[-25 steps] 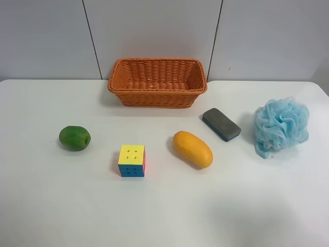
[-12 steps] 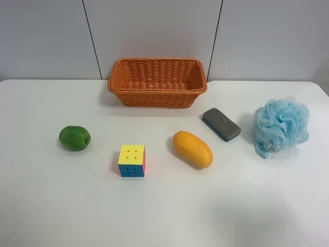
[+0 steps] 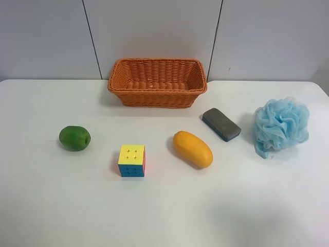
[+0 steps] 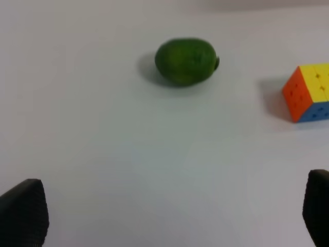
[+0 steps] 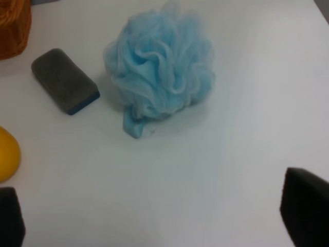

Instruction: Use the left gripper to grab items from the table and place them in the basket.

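Note:
The orange-brown wicker basket (image 3: 157, 82) stands at the back of the white table (image 3: 164, 216). In front of it lie a green fruit (image 3: 74, 138), a multicoloured puzzle cube (image 3: 132, 160), an orange-yellow mango (image 3: 192, 149), a grey eraser (image 3: 221, 124) and a blue mesh pouf (image 3: 281, 125). No arm shows in the exterior high view. My left gripper (image 4: 169, 216) is open and empty, fingertips (image 4: 23, 213) wide apart, some way short of the fruit (image 4: 185, 61) and cube (image 4: 308, 92). My right gripper (image 5: 159, 218) is open and empty, short of the pouf (image 5: 160, 66) and eraser (image 5: 65, 81).
A grey panelled wall (image 3: 164, 31) rises behind the table. The right wrist view also catches an edge of the mango (image 5: 7, 154) and a corner of the basket (image 5: 13, 25).

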Robot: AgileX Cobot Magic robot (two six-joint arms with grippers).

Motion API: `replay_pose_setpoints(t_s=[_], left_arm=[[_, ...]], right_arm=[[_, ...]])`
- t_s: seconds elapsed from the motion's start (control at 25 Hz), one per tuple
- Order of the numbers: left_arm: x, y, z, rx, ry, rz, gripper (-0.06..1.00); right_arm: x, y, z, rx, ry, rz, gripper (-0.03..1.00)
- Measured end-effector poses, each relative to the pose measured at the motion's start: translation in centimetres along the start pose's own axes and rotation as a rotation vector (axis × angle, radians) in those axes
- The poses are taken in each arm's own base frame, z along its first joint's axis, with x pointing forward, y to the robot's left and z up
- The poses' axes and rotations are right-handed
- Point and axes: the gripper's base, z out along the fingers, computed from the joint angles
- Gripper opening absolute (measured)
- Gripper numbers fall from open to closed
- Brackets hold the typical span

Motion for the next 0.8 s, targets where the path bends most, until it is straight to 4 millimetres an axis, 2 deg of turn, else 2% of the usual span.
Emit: replay_pose_setpoints(t_s=[0.2, 0.4, 0.6, 0.8], left_arm=[[-5.4, 0.1, 1.2, 0.001, 0.147, -0.028, 0.99], [-9.3, 0.2, 5.2, -0.003, 0.297, -0.055, 0.99], [-10.9, -1.4, 10.1, 0.031, 0.458, -0.047, 0.99], [-11.0, -4.9, 14.7, 0.036, 0.56, -0.011, 0.99]], right_arm=[[0.0, 0.0, 0.0, 0.0, 0.0, 0.0, 0.99], [0.0, 0.0, 0.0, 0.0, 0.0, 0.0, 0.99], [0.0, 0.0, 0.0, 0.0, 0.0, 0.0, 0.99], [0.0, 0.0, 0.0, 0.0, 0.0, 0.0, 0.99]])
